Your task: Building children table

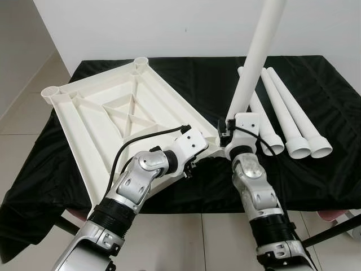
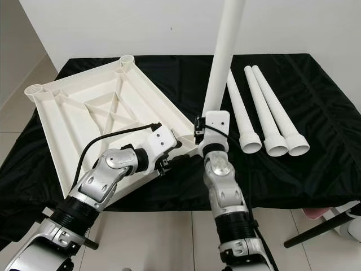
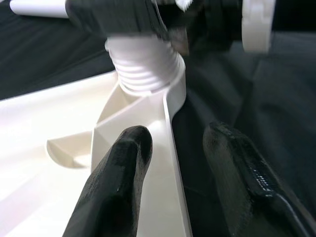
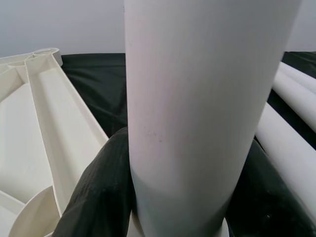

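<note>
Right tool [image 1: 231, 125] is clamped round the base of an upright white table leg [image 1: 256, 53], black fingers [image 4: 91, 197] pressed against both sides of the tube; the leg's threaded end sits in the near corner socket of the upturned white tabletop [image 1: 113, 110], leaning slightly as it rises past the top of the picture; left tool [image 3: 182, 173] is right beside it, fingers spread apart and holding nothing, straddling the tabletop's raised rim just short of that socket; the tabletop lies ribs-up on the black-draped desk [image 1: 197, 79], its near left corner jutting past the desk's front edge; three spare legs [image 1: 290, 113] lie side by side to the right, flared ends toward the robot, just beside the upright leg; open black cloth past them to the desk's right edge; pale floor tiles [image 1: 22, 107] to the left.
</note>
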Robot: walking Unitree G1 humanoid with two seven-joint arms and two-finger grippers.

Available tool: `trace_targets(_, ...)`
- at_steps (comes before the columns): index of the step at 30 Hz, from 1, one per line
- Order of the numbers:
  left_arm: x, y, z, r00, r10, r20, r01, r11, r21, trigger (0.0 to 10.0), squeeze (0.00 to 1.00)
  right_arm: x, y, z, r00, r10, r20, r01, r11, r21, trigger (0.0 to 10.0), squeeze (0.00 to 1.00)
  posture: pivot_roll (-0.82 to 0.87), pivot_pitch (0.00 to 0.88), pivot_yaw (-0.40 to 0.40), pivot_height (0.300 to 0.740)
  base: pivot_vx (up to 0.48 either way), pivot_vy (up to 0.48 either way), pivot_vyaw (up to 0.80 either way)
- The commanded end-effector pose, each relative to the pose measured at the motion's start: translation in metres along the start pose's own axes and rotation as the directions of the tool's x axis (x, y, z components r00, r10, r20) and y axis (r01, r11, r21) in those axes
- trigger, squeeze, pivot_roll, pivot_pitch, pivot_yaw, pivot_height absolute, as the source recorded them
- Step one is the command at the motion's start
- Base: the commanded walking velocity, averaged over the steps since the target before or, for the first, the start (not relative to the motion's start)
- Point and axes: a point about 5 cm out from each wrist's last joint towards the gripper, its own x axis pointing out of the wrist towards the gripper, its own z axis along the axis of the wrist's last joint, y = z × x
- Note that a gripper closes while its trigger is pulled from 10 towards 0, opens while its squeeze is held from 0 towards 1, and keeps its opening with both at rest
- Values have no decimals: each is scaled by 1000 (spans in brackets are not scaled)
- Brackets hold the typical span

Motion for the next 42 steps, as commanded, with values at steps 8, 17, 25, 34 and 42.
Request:
trace_targets(8,-1,2,-2,1000,9,-10,-9,1000,12,10000,0,7,-2,27,997,-7,80,5,1000,25,10000,0,-120,113,54,740,0,0,0)
trace_targets(17,0,4,-2,1000,13,-8,-13,1000,17,10000,0,12,4,46,990,48,132,-52,998,30,10000,0,-122,118,57,740,0,0,0)
trace_targets(25,0,4,-1,1000,13,-7,-13,1000,20,10000,0,8,5,36,994,56,93,-58,998,26,10000,0,-122,120,58,740,0,0,0)
trace_targets(34,-1,6,0,1000,11,-3,-11,1000,26,10000,0,8,0,25,997,55,45,-56,998,15,10000,0,-121,123,61,740,0,0,0)
trace_targets(42,-2,7,1,1000,13,-1,-13,1000,27,10000,0,7,-4,6,994,83,-75,-84,996,-19,10000,0,-120,123,62,740,0,0,0)
